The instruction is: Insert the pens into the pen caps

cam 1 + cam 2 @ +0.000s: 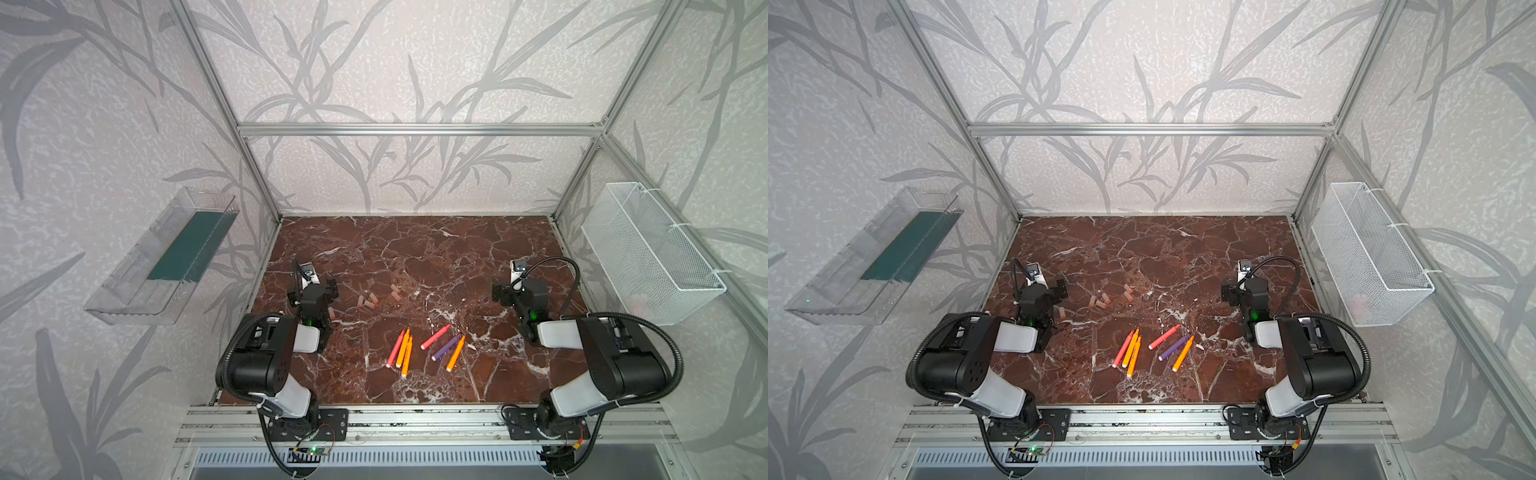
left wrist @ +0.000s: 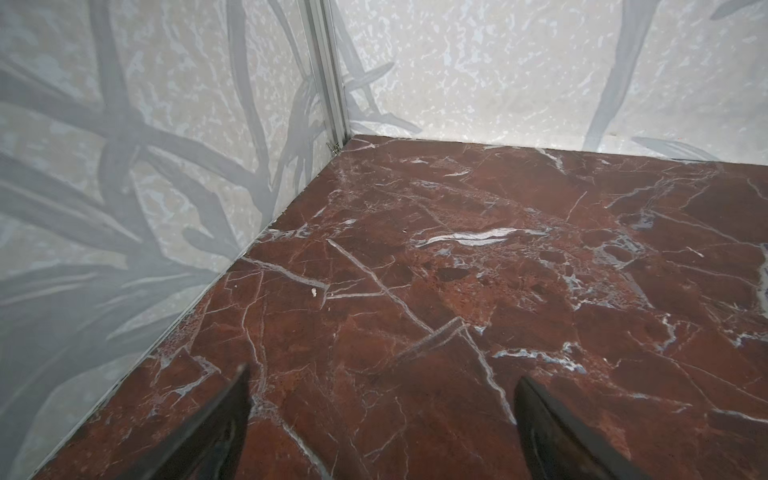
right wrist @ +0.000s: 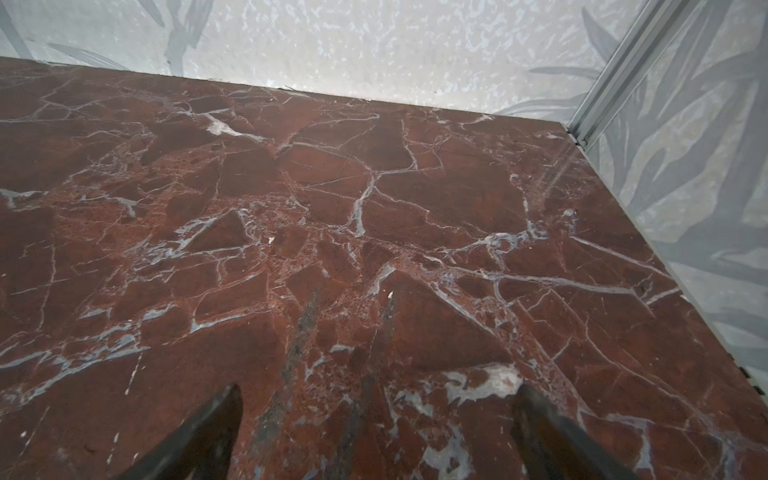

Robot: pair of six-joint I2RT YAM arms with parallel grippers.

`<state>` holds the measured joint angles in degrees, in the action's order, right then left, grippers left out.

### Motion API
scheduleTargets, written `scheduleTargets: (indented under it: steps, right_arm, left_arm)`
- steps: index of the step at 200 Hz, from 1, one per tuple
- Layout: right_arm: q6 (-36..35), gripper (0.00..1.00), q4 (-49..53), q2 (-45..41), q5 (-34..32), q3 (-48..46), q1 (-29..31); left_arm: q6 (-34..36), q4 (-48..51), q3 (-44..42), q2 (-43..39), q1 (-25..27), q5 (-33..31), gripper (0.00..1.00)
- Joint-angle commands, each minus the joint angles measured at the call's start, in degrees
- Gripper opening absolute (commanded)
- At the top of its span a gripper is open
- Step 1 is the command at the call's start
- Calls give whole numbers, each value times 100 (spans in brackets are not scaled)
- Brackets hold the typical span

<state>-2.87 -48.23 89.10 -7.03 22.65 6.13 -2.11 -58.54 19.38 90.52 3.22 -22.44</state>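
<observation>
**Uncapped and untouched**

Shows six pens loose on the marble table, uncapped. Places the pen caps behind the pens, left gripper off to their left, right gripper off to their right, both with jaws spread wide, gripping nothing.

Tabletop: red-brown marble look with white veins, polished, slight sheen.
Walls: matt, rough-textured covering, grey leaf print.
Frame bars: bare brushed aluminium profile.
Left-wall bin: clear glossy plastic.
Right-wall basket: white-coated wire mesh.
Pens: smooth opaque plastic, satin finish.
Pen caps: translucent plastic.
Arm shells: smooth black and white plastic.
</observation>
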Motion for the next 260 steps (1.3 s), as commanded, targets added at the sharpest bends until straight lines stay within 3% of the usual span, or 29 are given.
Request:
scheduleTargets:
  steps: [1,152,176,195,207,215,239,260]
  right_arm:
    - [-3,99,-152,-85,-36,-15,31]
    - [-116,99,-342,-180,178,-130,46]
    - [-151,99,-294,-899,167,-418,81]
    - [217,99,1372,-1816,202,-95,92]
    - [365,99,2771,-2373,289,275,89]
    - [545,99,3170,-2678,325,358,90]
    - [2115,99,4352,-3385,-284,652,73]
    - [2002,99,4859,-3677,610,826,72]
  left_arm:
    - [53,-61,79,32,-15,-6,99]
    - [117,-170,1,-83,37,-136,99]
    - [186,698,-3,-1006,197,-317,99]
    - [-486,2382,291,-1985,220,-430,99]
    - [-940,3394,504,-2611,218,-5,99]
    - [-1007,3707,570,-2976,218,500,99]
    - [-1704,3979,577,-3911,214,1913,99]
    - [-1943,4816,936,-4333,209,3164,99]
